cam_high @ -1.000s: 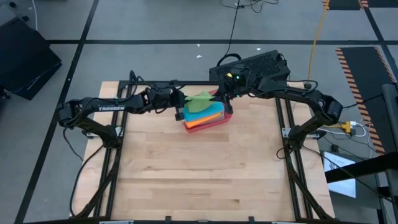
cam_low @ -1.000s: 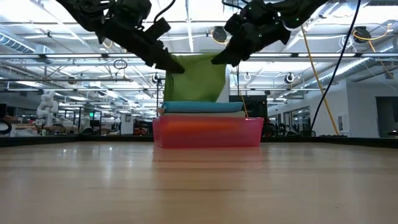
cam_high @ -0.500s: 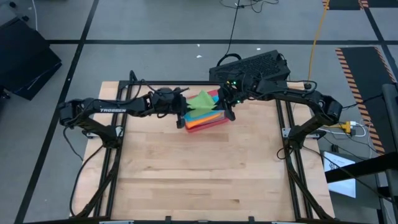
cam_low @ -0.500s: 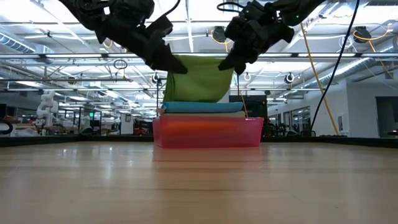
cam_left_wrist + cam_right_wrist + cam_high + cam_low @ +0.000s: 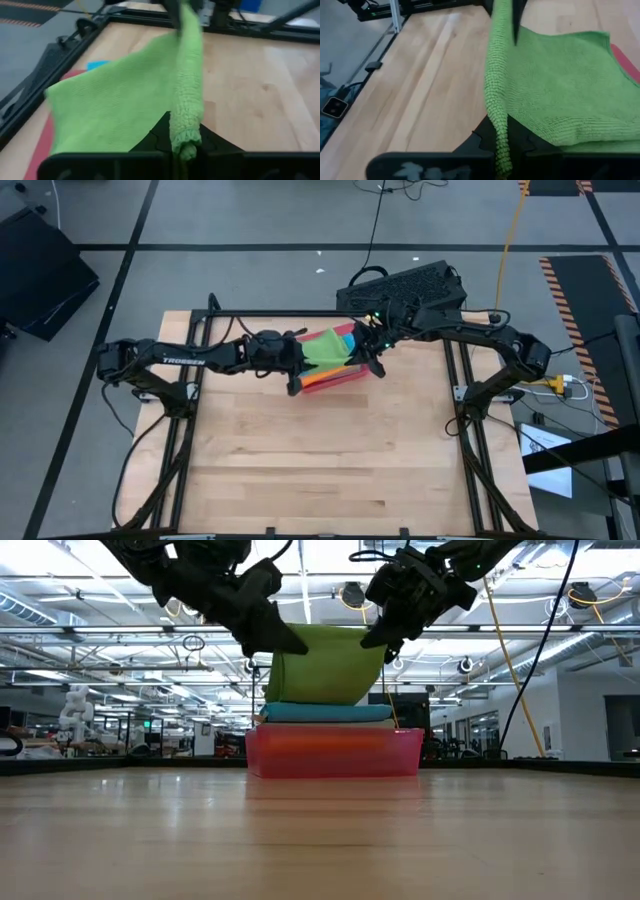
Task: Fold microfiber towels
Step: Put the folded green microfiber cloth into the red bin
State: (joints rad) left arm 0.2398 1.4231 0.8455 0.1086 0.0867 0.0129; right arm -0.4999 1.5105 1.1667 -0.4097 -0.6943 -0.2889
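Keeping the green towel (image 5: pixel 322 348) taut, left gripper (image 5: pixel 294 360) at 9 o'clock and right gripper (image 5: pixel 368 348) at 3 o'clock, both clenched on its edge, should lower together evenly onto the stack in the red tray (image 5: pixel 335 754).

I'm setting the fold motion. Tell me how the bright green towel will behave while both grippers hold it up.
Probably floppy: the bright green towel hangs from an edge held nearly straight between the left gripper and the right gripper. Likely light, since pinches at its top edge alone carry it. The nubby weave looks grippy, so slipping seems unlikely; it should drape onto the stack in the red tray.
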